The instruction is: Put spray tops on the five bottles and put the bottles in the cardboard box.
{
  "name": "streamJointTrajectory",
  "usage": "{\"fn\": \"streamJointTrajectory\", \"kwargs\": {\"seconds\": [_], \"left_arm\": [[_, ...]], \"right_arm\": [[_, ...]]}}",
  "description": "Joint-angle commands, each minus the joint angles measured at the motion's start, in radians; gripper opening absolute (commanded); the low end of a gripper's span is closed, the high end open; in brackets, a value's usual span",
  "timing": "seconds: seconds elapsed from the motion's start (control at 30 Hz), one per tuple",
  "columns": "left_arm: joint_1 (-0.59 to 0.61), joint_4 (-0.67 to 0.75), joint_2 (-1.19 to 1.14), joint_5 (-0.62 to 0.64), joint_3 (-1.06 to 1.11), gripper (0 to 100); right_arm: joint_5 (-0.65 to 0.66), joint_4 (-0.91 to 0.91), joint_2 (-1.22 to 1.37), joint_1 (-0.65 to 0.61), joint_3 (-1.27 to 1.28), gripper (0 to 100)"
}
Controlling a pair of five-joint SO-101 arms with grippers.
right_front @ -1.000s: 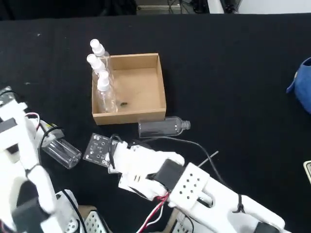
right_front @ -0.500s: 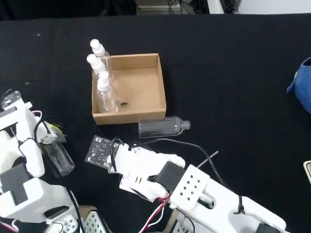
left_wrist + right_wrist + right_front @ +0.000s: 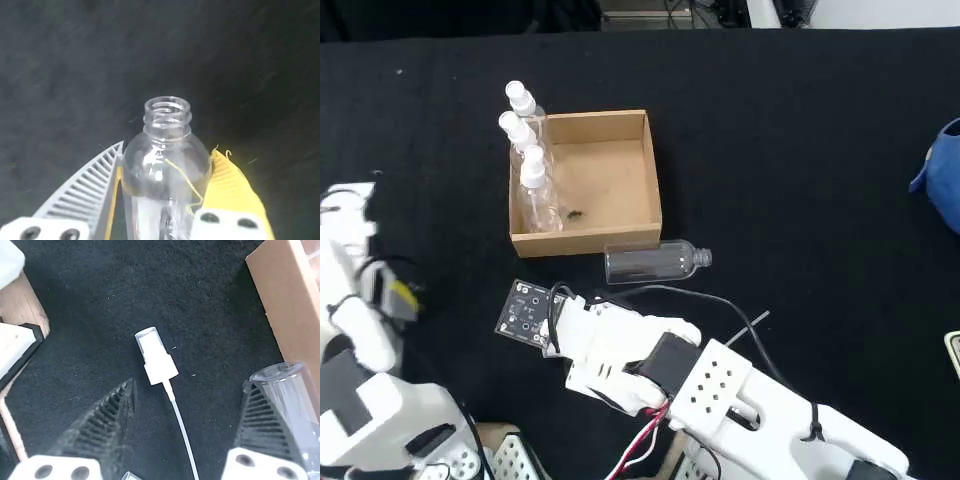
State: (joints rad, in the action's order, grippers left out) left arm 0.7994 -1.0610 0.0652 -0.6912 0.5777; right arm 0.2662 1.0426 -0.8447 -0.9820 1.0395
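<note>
Bottle [image 3: 166, 170] sits clamped in your left end effector [image 3: 168, 150], neck clear for capping; right end effector [image 3: 189, 388] straddles spray top [image 3: 156, 359], wide.

Cut off by edge: bottle [image 3: 165, 165] base, spray top [image 3: 156, 360] tube end.
</note>
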Motion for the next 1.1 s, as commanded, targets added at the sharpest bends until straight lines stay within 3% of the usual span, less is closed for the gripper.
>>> {"fn": "streamJointTrajectory", "kwargs": {"seconds": [0.0, 0.13, 0.33, 0.77, 0.9, 1.07], "left_arm": [[0.176, 0.005, 0.058, -0.187, -0.059, 4], [0.243, 0.005, 0.057, -0.310, -0.051, 6], [0.265, 0.005, 0.058, -0.328, -0.082, 20], [0.286, -0.038, 0.049, -0.333, -0.105, 20], [0.309, -0.074, 0.048, -0.419, -0.101, 20], [0.312, -0.021, 0.051, -0.422, -0.051, 20]], "right_arm": [[0.000, -0.023, -0.027, 0.025, -0.002, 29.7], [0.002, -0.023, -0.027, 0.025, -0.002, 29.7], [0.002, -0.052, -0.027, 0.025, 0.022, 29.7], [0.006, -0.114, -0.027, 0.025, 0.065, 29.7], [0.006, -0.114, -0.027, 0.025, 0.064, 29.7], [0.006, -0.114, -0.027, 0.025, 0.064, 29.7]]}}
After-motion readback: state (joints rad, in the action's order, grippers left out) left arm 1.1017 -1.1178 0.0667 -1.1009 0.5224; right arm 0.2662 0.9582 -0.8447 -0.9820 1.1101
